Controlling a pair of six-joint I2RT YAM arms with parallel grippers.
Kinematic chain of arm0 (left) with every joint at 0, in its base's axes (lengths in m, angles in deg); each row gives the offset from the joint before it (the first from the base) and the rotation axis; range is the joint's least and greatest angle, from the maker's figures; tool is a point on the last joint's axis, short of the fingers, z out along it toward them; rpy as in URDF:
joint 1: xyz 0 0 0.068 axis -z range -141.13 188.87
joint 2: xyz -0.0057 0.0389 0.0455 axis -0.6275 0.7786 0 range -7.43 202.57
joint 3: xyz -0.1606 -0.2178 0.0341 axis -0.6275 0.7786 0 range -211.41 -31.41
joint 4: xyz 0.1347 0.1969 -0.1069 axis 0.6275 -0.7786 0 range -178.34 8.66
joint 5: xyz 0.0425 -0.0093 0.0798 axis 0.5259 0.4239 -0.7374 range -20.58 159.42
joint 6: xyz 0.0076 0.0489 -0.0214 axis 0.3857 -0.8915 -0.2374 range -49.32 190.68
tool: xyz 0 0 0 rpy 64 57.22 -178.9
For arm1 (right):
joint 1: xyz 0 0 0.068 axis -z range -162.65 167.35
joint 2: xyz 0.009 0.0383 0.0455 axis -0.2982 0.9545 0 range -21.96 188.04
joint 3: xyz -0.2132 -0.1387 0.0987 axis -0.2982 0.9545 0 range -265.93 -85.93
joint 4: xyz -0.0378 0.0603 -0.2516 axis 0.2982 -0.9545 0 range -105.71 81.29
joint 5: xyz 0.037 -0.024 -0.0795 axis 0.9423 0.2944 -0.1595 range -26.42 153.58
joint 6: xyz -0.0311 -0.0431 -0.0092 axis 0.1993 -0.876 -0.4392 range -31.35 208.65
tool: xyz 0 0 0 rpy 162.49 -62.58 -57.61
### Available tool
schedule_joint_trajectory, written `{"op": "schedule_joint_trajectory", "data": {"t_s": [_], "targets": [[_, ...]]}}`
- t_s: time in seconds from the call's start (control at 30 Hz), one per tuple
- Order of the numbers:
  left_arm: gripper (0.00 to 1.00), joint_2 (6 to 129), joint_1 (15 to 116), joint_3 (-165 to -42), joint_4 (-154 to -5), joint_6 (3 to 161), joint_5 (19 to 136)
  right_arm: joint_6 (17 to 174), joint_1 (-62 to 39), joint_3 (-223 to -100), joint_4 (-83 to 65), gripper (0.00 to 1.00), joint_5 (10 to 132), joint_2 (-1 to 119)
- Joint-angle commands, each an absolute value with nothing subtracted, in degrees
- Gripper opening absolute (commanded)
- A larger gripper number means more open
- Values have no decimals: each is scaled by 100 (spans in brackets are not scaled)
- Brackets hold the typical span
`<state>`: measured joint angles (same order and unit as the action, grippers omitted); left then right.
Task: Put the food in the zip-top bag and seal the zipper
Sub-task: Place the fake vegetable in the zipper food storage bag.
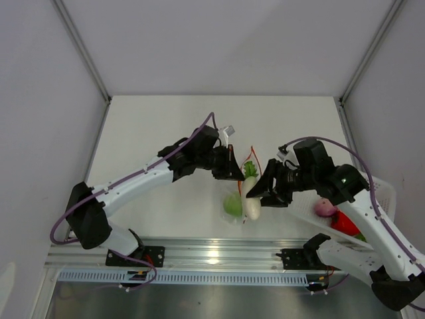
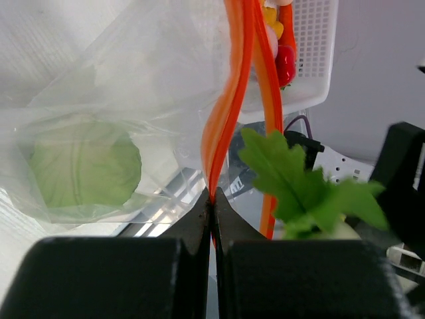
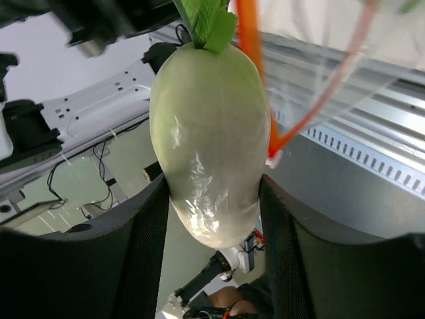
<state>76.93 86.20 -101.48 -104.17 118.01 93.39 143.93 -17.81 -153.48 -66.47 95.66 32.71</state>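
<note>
My left gripper (image 1: 234, 171) is shut on the red-orange zipper (image 2: 229, 100) of the clear zip-top bag (image 2: 133, 80) and holds the bag up off the table. A green round cabbage (image 2: 83, 169) lies inside the bag; it also shows in the top view (image 1: 232, 205). My right gripper (image 3: 212, 199) is shut on the white radish (image 3: 209, 146), leaves up, right beside the bag's mouth (image 1: 251, 199). The zipper (image 3: 255, 60) runs just left of the radish. I cannot tell whether the radish is inside the bag. Its green leaves (image 2: 299, 186) show in the left wrist view.
A white perforated basket (image 1: 385, 193) stands at the right under my right arm, holding a pink piece (image 1: 324, 207) and a red pepper (image 1: 345, 222). In the left wrist view the basket (image 2: 312, 53) also shows an orange-yellow piece (image 2: 271, 16). A metal rail (image 1: 212, 256) runs along the near edge.
</note>
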Motion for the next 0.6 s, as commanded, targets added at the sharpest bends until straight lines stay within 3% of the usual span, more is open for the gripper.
{"op": "schedule_joint_trajectory", "data": {"t_s": [0.0,0.2,0.57], "targets": [[1,7404,8580,-10146,-10357,11542,9227,14034,-1377,-15316,-7268,0,10198,3288],[1,7387,8580,-10128,-10279,11436,9341,13366,-726,-15290,-7665,0,10488,3516],[1,7237,8633,-10182,-10111,11190,9676,13189,-788,-15553,-7682,0,10604,4255]]}}
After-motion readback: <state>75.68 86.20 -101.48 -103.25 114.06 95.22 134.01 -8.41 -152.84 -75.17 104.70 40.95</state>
